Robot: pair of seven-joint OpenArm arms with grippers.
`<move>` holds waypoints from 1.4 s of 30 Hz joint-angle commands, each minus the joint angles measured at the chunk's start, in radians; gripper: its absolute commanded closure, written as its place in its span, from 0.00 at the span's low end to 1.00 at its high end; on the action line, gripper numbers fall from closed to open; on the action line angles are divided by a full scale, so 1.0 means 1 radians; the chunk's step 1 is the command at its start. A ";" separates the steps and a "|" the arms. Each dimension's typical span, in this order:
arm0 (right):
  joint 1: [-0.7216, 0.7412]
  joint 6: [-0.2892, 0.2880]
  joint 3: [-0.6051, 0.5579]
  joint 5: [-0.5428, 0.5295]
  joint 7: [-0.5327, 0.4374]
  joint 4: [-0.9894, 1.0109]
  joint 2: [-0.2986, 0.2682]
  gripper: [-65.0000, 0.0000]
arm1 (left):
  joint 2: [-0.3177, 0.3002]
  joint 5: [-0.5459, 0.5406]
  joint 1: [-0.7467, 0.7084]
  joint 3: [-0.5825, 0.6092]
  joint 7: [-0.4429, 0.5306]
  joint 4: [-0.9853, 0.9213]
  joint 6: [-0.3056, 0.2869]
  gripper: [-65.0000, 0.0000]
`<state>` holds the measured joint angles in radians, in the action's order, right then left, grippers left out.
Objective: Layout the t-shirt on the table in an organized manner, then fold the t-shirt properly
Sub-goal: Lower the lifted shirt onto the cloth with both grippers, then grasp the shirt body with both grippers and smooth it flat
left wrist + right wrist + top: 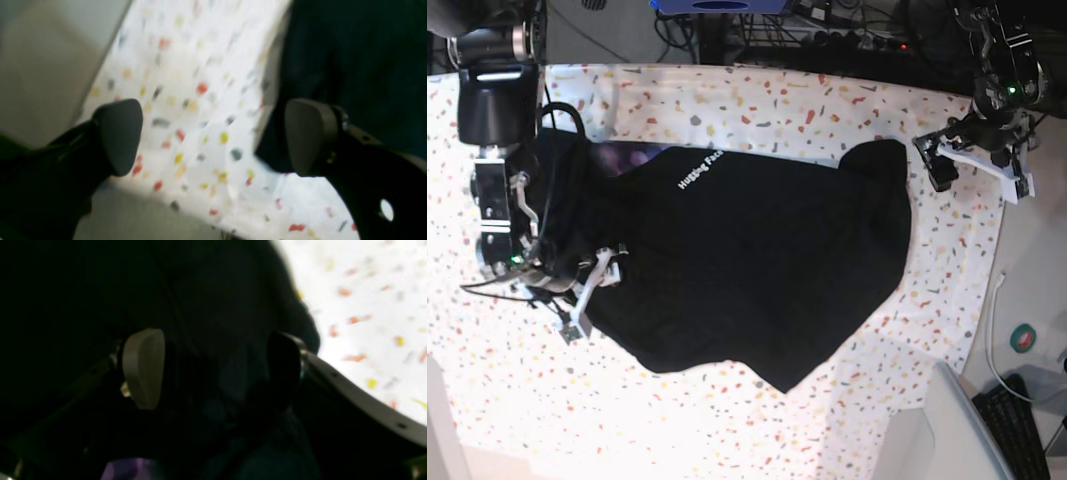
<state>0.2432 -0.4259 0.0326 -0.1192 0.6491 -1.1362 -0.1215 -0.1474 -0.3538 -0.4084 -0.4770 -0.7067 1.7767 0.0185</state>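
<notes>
The black t-shirt [757, 260] lies spread and rumpled across the speckled white table [727, 420], with white lettering [699, 172] and a purple print [622, 155] facing up. My left gripper [935, 165] hovers open just off the shirt's far right corner. In the left wrist view its fingers [120, 136] frame bare table [200, 100], and the t-shirt [350, 60] lies beside the right finger. My right gripper [587, 295] sits open at the shirt's left edge. In the right wrist view, t-shirt [213, 306] fabric fills the gap between its fingers [143, 368], and a purple patch [133, 470] shows below.
The table's right edge [997, 250] runs close to my left gripper, with grey floor [33, 66] beyond it. A cable, a tape roll [1027, 338] and a keyboard [1017, 430] lie off the table at the lower right. Cables and a blue object [717, 5] crowd the back.
</notes>
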 commanded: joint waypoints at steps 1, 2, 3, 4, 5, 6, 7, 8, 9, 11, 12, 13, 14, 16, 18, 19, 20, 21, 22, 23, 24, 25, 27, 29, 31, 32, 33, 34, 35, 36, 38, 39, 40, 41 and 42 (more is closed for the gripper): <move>0.045 0.002 -0.010 -0.010 -0.030 0.009 -0.008 0.33 | -0.011 -0.003 0.003 -0.007 0.029 0.030 -0.007 0.00; 0.051 0.002 -0.018 -0.010 -0.035 0.034 -0.008 0.33 | -0.013 -0.003 0.004 -0.006 0.029 0.028 -0.007 0.00; 0.054 0.002 -0.020 -0.010 -0.035 0.045 -0.008 0.33 | -0.013 -0.003 0.001 -0.006 0.029 0.025 -0.007 0.00; 0.054 0.002 -0.020 -0.010 -0.035 0.051 -0.005 0.33 | -0.013 -0.003 0.001 -0.006 0.029 0.022 -0.007 0.00; 0.052 0.002 -0.020 -0.010 -0.035 0.052 0.007 0.33 | -0.014 -0.003 0.001 -0.006 0.029 0.021 -0.007 0.00; 0.051 0.002 -0.020 -0.010 -0.035 0.054 0.012 0.33 | -0.014 -0.003 -0.001 -0.006 0.029 0.021 -0.007 0.00; 0.049 0.002 -0.020 -0.010 -0.035 0.057 0.013 0.33 | -0.014 -0.003 -0.001 -0.006 0.029 0.021 -0.007 0.00; 0.048 0.002 -0.020 -0.010 -0.035 0.074 0.016 0.33 | -0.014 -0.003 -0.001 -0.006 0.029 0.021 -0.007 0.00; 0.049 0.002 -0.020 -0.010 -0.035 0.092 0.018 0.33 | -0.014 -0.003 0.001 -0.006 0.029 0.021 -0.007 0.00; 0.052 0.002 -0.020 -0.010 -0.051 0.121 0.019 0.34 | -0.014 -0.003 0.009 -0.006 0.029 0.022 -0.007 0.00; 0.052 0.002 -0.020 -0.010 -0.070 0.129 0.019 0.37 | -0.013 -0.003 0.009 -0.004 0.029 0.022 -0.007 0.00; 0.052 0.002 -0.021 -0.010 -0.079 0.134 0.019 0.42 | -0.013 -0.003 0.009 -0.004 0.029 0.022 -0.007 0.00; 0.052 0.002 -0.021 -0.010 -0.087 0.146 0.019 0.48 | -0.013 -0.003 0.009 -0.004 0.029 0.021 -0.007 0.00; 0.052 0.002 -0.021 -0.010 -0.090 0.183 0.019 0.59 | -0.013 -0.003 0.009 -0.004 0.029 0.013 -0.007 0.00; 0.051 0.000 -0.020 -0.010 -0.091 0.184 0.019 0.70 | -0.014 -0.003 0.009 -0.006 0.029 0.005 -0.007 0.00; 0.049 0.000 -0.015 -0.010 -0.091 0.176 0.019 0.76 | -0.014 -0.003 0.009 -0.006 0.029 0.005 -0.007 0.00; 0.046 0.000 -0.015 -0.010 -0.091 0.158 0.019 0.83 | -0.014 -0.003 0.007 -0.006 0.029 0.005 -0.007 0.00; 0.041 0.000 -0.015 -0.010 -0.091 0.137 0.019 0.92 | -0.014 -0.003 0.007 -0.006 0.029 0.001 -0.007 0.00; 0.031 0.000 -0.013 -0.010 -0.090 0.114 0.019 1.00 | -0.014 -0.003 0.007 -0.001 0.029 -0.002 -0.007 0.00; 0.017 0.000 -0.013 -0.010 -0.088 0.081 0.019 1.00 | -0.016 -0.003 0.007 0.005 0.029 -0.005 -0.009 0.00; 0.005 0.000 -0.012 -0.010 -0.084 0.048 0.021 1.00 | -0.016 -0.003 0.009 0.011 0.029 -0.005 -0.010 0.00; -0.005 0.000 -0.012 -0.010 -0.084 0.018 0.021 1.00 | -0.014 -0.003 0.009 0.028 0.029 -0.005 -0.022 0.01; -0.029 0.002 -0.012 -0.010 -0.073 -0.034 0.021 1.00 | -0.016 -0.003 0.009 0.077 0.029 -0.007 -0.071 0.17; -0.057 0.002 -0.012 -0.012 -0.035 -0.110 0.021 1.00 | -0.016 0.006 0.021 0.131 0.029 -0.007 -0.102 0.38; -0.091 0.002 -0.013 -0.012 0.011 -0.210 0.021 1.00 | -0.016 0.009 0.055 0.202 0.028 -0.030 -0.104 0.61; -0.115 0.002 -0.015 -0.012 0.033 -0.264 0.021 1.00 | -0.018 0.011 0.076 0.242 0.028 -0.065 -0.099 0.73; -0.137 0.002 -0.018 -0.012 0.042 -0.310 0.021 1.00 | -0.019 0.011 0.108 0.274 0.028 -0.102 -0.099 0.83; -0.158 0.002 -0.020 -0.012 0.050 -0.362 0.021 1.00 | -0.019 0.011 0.142 0.303 0.026 -0.148 -0.099 0.93; -0.184 0.002 -0.021 -0.012 0.057 -0.414 0.021 1.00 | -0.019 0.011 0.181 0.329 0.026 -0.212 -0.099 1.00; -0.209 0.002 -0.021 -0.012 0.065 -0.463 0.023 1.00 | -0.019 0.011 0.222 0.349 0.026 -0.277 -0.099 1.00; -0.261 0.002 -0.036 -0.012 0.084 -0.574 0.033 1.00 | -0.018 0.011 0.331 0.406 0.029 -0.435 -0.099 1.00; -0.287 0.002 -0.043 -0.012 0.093 -0.618 0.033 1.00 | -0.013 0.009 0.380 0.430 0.031 -0.501 -0.099 1.00; -0.311 0.000 -0.044 -0.012 0.102 -0.669 0.033 1.00 | -0.010 0.008 0.429 0.455 0.034 -0.562 -0.099 1.00; -0.331 0.000 -0.047 -0.012 0.107 -0.706 0.033 1.00 | -0.007 0.000 0.472 0.475 0.035 -0.613 -0.099 1.00; -0.354 0.000 -0.058 -0.012 0.110 -0.749 0.033 1.00 | 0.015 0.000 0.527 0.496 0.046 -0.656 -0.099 1.00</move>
<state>-0.1299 -0.4271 -0.0257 -0.1242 0.7788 -1.8702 -0.0830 -0.1402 -0.3580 0.1204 0.0158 -0.6453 1.1103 -0.0826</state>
